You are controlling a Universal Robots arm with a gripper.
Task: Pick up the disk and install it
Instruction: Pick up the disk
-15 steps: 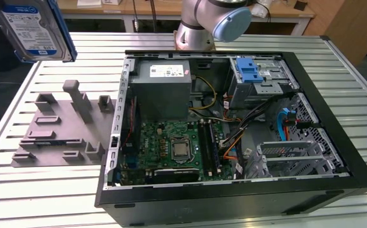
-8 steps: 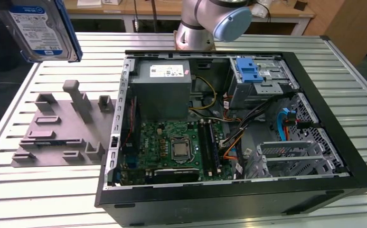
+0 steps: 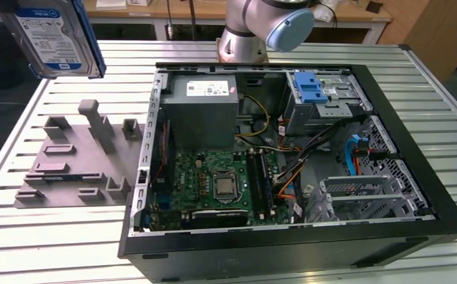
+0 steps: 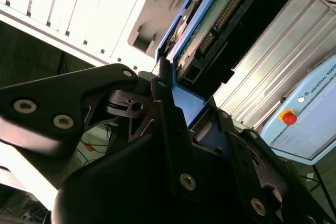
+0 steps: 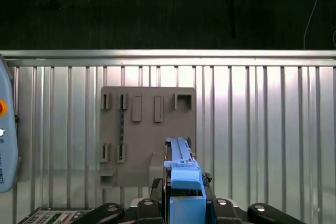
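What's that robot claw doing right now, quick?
Gripper: closed, holding the hard drive up in the air.

The arm (image 3: 263, 26) holds its gripper (image 5: 184, 203) aloft, closed tight on the disk (image 3: 55, 35).

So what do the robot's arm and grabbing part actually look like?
The arm is silver-grey tubing with a pale blue round cap on its joint. Its gripper is black: flat angular link plates joined by silver bolts, ending in slim black jaws.
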